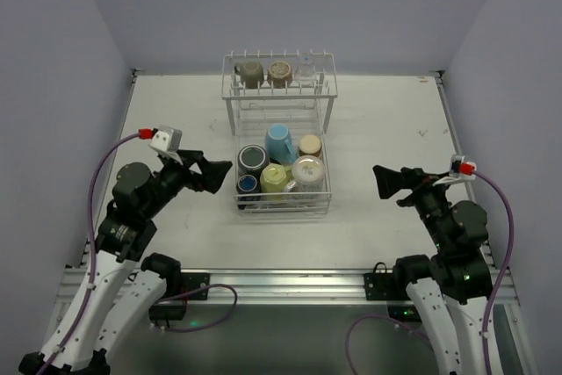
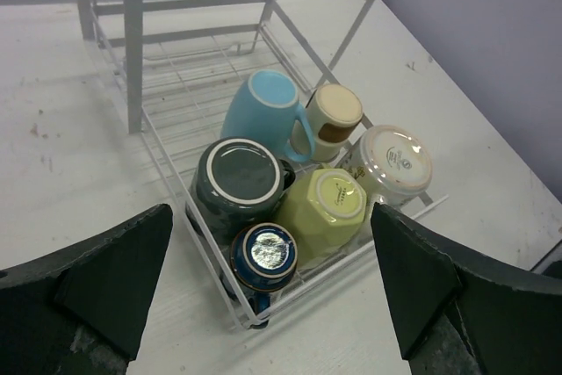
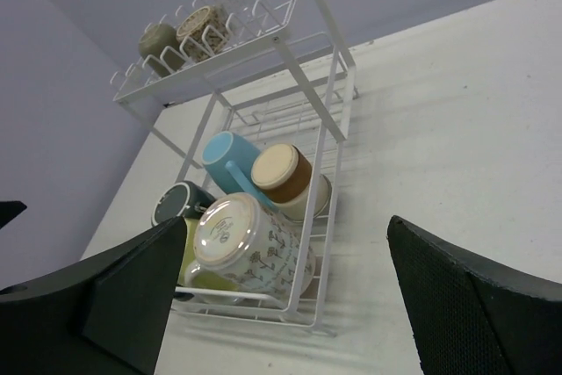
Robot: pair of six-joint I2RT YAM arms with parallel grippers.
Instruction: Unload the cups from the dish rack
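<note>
Six cups [image 1: 279, 140] down in the rack [image 1: 283, 211] lower basket, three more on its top shelf, my left claw [image 1: 221, 176] and right claw [image 1: 379, 183] spread wide, either side of it, grabbing nothing

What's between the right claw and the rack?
Only bare table, seen in the top view, lies between the right gripper and the rack.
</note>
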